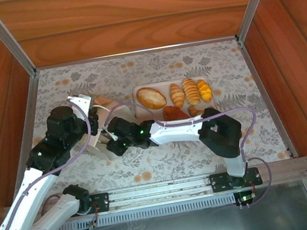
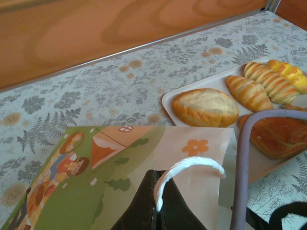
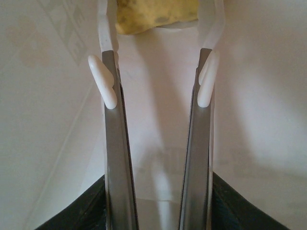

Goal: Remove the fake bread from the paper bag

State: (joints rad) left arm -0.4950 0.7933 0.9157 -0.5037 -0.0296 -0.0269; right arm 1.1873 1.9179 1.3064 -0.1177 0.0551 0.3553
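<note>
Your left gripper (image 2: 156, 201) clamps the handle (image 2: 192, 165) of the paper bag (image 2: 120, 163). Your right gripper (image 3: 157, 48), jaws parted, sits hemmed inside it, with the yellow piece (image 3: 156, 14) between the tips.

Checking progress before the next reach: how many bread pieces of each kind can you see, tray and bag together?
Oval roll: 1
Striped rolls: 2
Yellow piece on the tray: 1
Brown pastries at the tray's near edge: 2
Yellowish piece inside the paper bag: 1
Total: 7

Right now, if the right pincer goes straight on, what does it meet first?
Right pincer meets the yellow bread piece just ahead, inside the paper bag; depth unclear, its open tips may already flank it.
</note>
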